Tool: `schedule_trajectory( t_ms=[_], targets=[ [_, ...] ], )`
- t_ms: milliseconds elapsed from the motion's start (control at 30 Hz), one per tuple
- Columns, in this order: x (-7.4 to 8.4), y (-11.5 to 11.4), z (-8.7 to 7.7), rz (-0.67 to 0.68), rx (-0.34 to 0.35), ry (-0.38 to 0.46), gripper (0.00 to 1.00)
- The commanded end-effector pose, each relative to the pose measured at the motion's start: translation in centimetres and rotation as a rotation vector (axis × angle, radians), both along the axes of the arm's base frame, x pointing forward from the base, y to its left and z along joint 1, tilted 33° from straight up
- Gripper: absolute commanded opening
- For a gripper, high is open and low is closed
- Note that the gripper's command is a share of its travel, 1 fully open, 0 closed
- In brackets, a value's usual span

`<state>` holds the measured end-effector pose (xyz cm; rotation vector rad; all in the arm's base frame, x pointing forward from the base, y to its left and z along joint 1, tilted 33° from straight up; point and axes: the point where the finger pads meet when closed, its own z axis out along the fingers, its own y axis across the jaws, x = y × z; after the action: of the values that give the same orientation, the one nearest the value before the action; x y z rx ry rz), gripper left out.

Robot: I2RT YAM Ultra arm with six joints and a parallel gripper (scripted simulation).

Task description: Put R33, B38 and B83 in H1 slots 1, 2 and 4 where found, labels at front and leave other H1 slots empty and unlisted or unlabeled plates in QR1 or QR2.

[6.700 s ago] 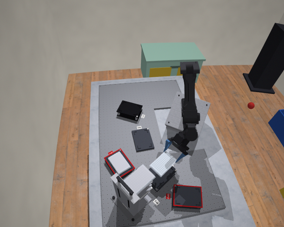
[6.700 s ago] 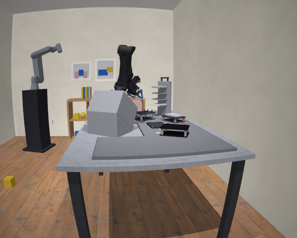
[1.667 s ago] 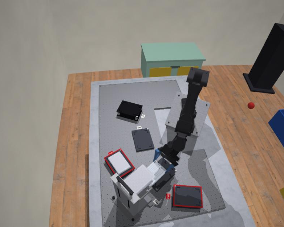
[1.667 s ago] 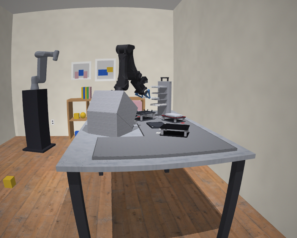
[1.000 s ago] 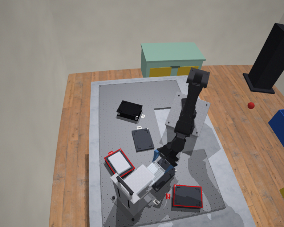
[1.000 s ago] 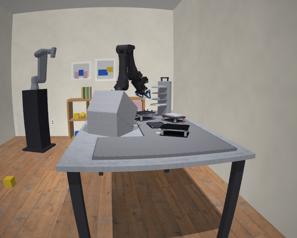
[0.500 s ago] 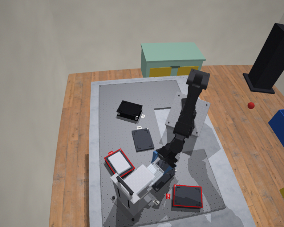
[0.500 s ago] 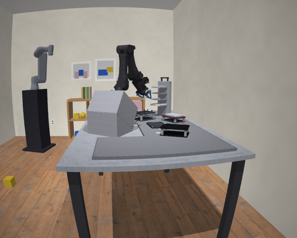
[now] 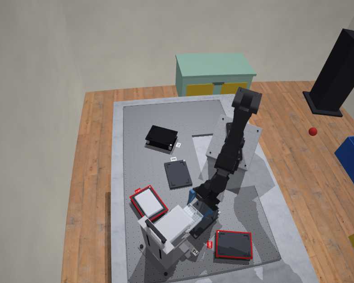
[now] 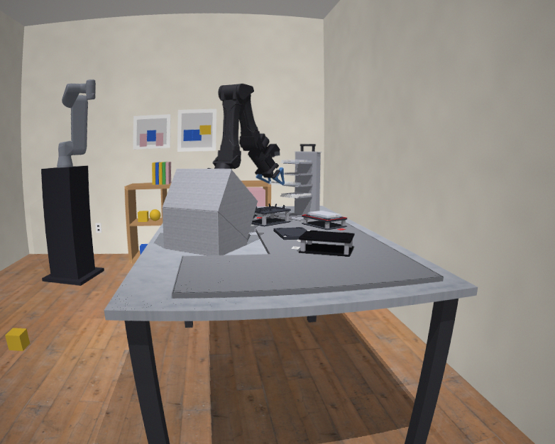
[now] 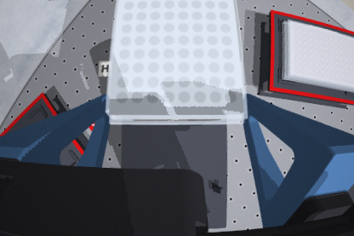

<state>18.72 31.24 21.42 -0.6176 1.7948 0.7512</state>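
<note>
My gripper (image 9: pixel 194 213) (image 10: pixel 277 181) (image 11: pixel 176 102) is shut on the front short end of a clear-white 96-well plate (image 9: pixel 192 209) (image 11: pixel 176 47). That plate is wells up and sticks out well beyond the white plate (image 9: pixel 174 223) at the top of hotel H1 (image 9: pixel 155 246) (image 10: pixel 308 184). Its rear end and its slot cannot be made out, and no ID label can be read on it. The lower slots are mostly hidden. Another white plate (image 9: pixel 149 202) (image 10: pixel 321 213) (image 11: pixel 321 51) lies in the red-rimmed nest QR1. Landing nest L1 (image 9: pixel 161 134) (image 10: pixel 326 237) bears no plate.
A dark raised nest (image 9: pixel 203 228) (image 11: pixel 170 146) stands below the gripper, in front of H1. Red-rimmed QR2 (image 9: pixel 233 243) holds no plate, nor does the low nest N6 (image 9: pixel 178 175). QR1 stands close beside the hotel.
</note>
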Motion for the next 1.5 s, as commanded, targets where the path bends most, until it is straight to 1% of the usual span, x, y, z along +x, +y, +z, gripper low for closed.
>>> schedule_trajectory(
  t_ms=[0, 233, 267, 300, 800, 833, 867, 967, 1033, 1467],
  targets=[
    [0.8, 0.6, 2.1, -0.008, 0.048, -0.025, 0.86],
    [1.0, 0.8, 2.2, -0.008, 0.048, -0.025, 0.86],
    [1.1, 0.7, 2.5, -0.011, 0.055, -0.029, 0.86],
    [1.1, 0.9, 2.2, -0.01, 0.048, -0.025, 0.86],
    [1.7, 1.5, 2.5, -0.008, 0.048, -0.026, 0.86],
    [1.8, 1.4, 2.7, -0.011, 0.054, -0.029, 0.86],
    [1.9, 1.5, 2.5, -0.01, 0.048, -0.026, 0.86],
    [1.9, 1.6, 2.5, -0.011, 0.048, -0.026, 0.86],
    [1.9, 1.4, 3.0, -0.012, 0.06, -0.032, 0.86],
    [2.0, 1.6, 2.4, -0.012, 0.048, -0.026, 0.86]
  ],
)
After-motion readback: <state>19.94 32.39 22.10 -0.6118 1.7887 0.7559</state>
